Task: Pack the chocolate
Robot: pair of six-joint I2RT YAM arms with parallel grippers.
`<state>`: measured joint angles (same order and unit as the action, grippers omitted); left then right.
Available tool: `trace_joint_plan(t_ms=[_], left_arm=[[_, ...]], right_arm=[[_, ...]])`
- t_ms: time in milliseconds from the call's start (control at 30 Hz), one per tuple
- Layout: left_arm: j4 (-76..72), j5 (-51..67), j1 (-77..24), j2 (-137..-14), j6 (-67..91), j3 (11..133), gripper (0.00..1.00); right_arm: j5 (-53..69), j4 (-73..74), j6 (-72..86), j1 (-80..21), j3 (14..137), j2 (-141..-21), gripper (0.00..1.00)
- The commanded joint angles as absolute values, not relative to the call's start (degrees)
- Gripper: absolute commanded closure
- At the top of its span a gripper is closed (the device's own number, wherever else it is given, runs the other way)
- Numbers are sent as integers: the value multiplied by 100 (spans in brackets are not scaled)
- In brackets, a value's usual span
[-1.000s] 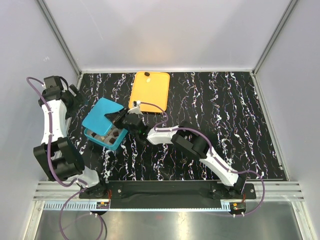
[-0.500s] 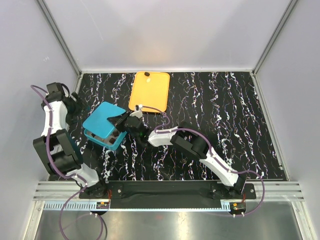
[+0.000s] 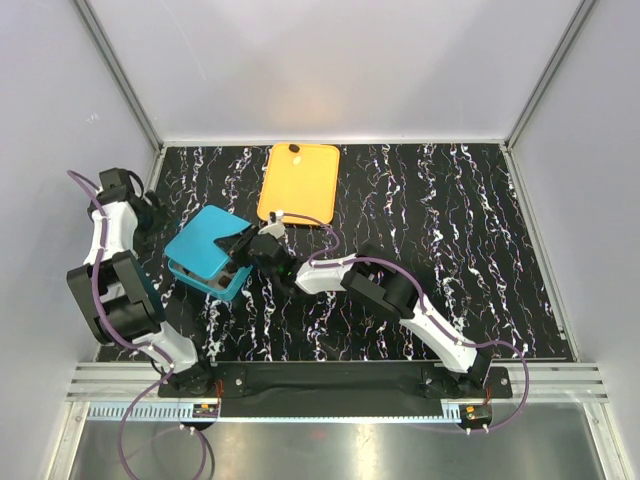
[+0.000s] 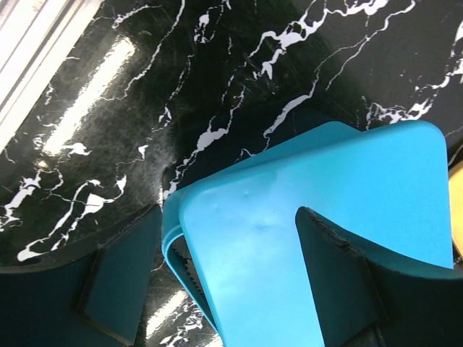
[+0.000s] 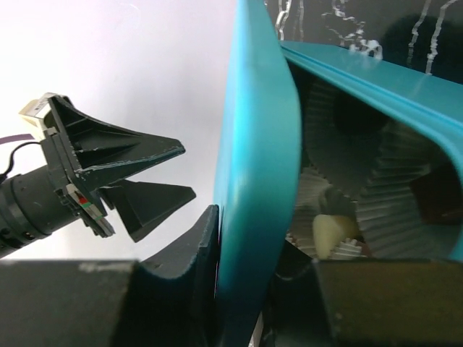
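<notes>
Nearest me, the right end effector (image 5: 249,238) looks clamped on the edge of the teal plastic lid (image 4: 311,188), though it's a tight view. The lid's tilted half open over the teal compartmented box (image 3: 205,272), and a pale cream chocolate round (image 5: 329,230) sits inside. The left end effector (image 4: 228,213) hangs just left of the lid, fingers wide apart. The dark spot on the far flat orange tray (image 3: 300,195) is its hanging hole, so I'd hold the lid steady and shut it.

You have nothing legible to read here. A small sticker (image 5: 84,206) sits on the left gripper (image 5: 187,170), just left of the teal lid (image 5: 255,181) in the right wrist view; its red and green marks are too tiny to decipher.
</notes>
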<state>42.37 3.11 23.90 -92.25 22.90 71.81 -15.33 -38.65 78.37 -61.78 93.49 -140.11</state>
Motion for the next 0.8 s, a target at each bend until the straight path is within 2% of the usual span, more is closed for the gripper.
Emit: trace_joint_plan(t_ms=[0,367,567,767], left_arm=[[4183,79,2356,-9351,2153,7374,20],[4333,-422,2101,-9369,1881,7585,14],[4342,-448,2100,-9474,1819,7638,14],[4333,-395,2092,-9606,1767,7646,15]], right_arm=[[-1617,-3691,7752,-6240,9369,-13641,73],[-1354,-3376,7445,-6170,9404,-13518,70],[-1231,-2831,7242,-6152,9404,-13421,70],[-1072,-3015,7286,-6152,9211,-13456,69]])
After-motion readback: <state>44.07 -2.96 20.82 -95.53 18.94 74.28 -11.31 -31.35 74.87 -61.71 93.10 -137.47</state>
